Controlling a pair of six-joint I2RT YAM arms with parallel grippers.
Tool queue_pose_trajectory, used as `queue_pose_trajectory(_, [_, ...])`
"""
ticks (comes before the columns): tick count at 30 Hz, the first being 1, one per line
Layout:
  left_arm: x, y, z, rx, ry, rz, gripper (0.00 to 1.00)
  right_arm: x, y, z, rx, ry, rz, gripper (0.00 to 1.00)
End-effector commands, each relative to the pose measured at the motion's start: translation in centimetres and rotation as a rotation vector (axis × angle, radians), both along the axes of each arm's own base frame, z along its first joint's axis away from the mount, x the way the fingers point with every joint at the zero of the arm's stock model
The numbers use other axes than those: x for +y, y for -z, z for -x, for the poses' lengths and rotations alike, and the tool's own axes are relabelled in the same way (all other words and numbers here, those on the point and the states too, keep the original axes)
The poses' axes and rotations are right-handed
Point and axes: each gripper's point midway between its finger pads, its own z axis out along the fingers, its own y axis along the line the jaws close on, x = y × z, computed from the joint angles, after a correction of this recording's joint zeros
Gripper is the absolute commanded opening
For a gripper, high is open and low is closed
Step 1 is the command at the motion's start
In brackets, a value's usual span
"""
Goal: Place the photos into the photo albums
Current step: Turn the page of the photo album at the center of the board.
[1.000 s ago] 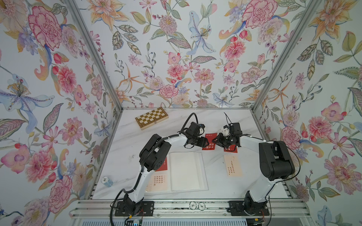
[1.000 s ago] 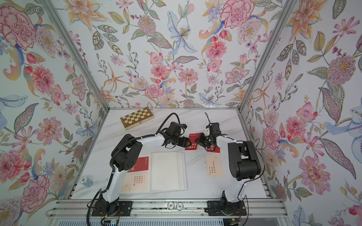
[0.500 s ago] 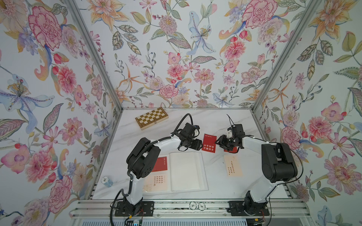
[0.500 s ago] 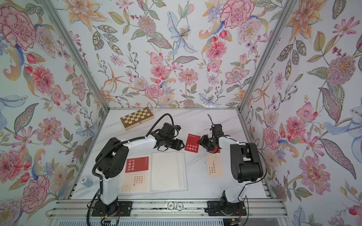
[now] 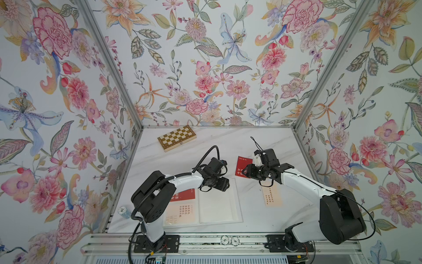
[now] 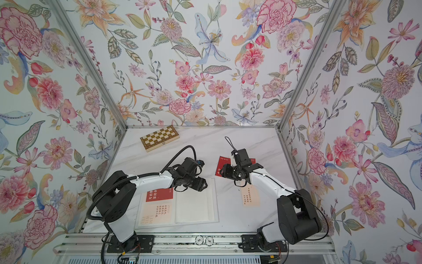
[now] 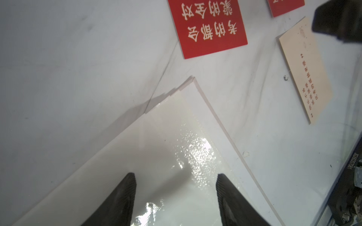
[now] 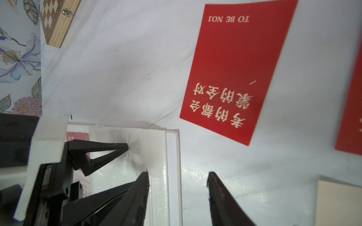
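The photo album (image 5: 219, 205) lies open near the table's front; its left page holds a red photo (image 5: 186, 194) and a cream one (image 5: 182, 212) in sleeves. My left gripper (image 5: 225, 185) hovers open over the far corner of the glossy right page (image 7: 176, 137), with nothing between its fingers. My right gripper (image 5: 245, 171) is open and empty, just right of the album's edge (image 8: 172, 156). A loose red photo (image 8: 239, 74) lies flat on the table beyond it. A second red photo (image 8: 352, 117) and a cream photo (image 5: 271, 196) lie further right.
A checkered wooden chessboard box (image 5: 177, 137) sits at the back left. Floral walls close in the table on three sides. A small round token (image 5: 122, 209) lies by the left wall near the front.
My left gripper has drawn back from the loose red photo to above the album's right page. My right gripper has opened wider and shifted slightly; the red photo lies free on the table.
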Motion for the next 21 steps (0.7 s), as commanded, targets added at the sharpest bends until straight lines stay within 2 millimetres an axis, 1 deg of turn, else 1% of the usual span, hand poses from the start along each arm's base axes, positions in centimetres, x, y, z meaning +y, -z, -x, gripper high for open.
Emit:
queue_pose_trajectory(1, [1.9, 1.1, 1.2, 0.023, -0.037, -0.045, 0.65, 0.9, -0.3, 1.5, 0.014, -0.017, 0.005, 0.50])
queue_pose_trajectory(5, [3.9, 1.4, 2.4, 0.020, -0.063, -0.086, 0.65, 3.3, -0.3, 2.8, 0.021, -0.077, -0.008, 0.50])
queue_pose_trajectory(9, [5.7, 1.5, 3.5, 0.023, -0.090, -0.108, 0.65, 5.8, 0.2, 4.0, 0.041, -0.133, -0.029, 0.50])
queue_pose_trajectory(10, [6.1, 1.5, 3.7, 0.021, -0.095, -0.109, 0.65, 6.5, 0.2, 4.3, 0.047, -0.148, -0.041, 0.50])
queue_pose_trajectory(12, [6.6, 0.7, 3.9, 0.004, -0.106, -0.095, 0.65, 7.4, 0.5, 4.5, 0.056, -0.161, -0.056, 0.50])
queue_pose_trajectory(13, [6.9, 0.6, 3.9, 0.000, -0.113, -0.096, 0.65, 8.4, 0.5, 5.0, 0.059, -0.187, -0.067, 0.50])
queue_pose_trajectory(14, [7.3, 0.6, 3.9, -0.002, -0.119, -0.097, 0.65, 9.0, 0.7, 5.3, 0.063, -0.200, -0.074, 0.50])
queue_pose_trajectory(21, [9.7, 1.3, 4.1, 0.011, -0.157, -0.121, 0.65, 10.9, 2.4, 5.7, 0.102, -0.228, -0.076, 0.50])
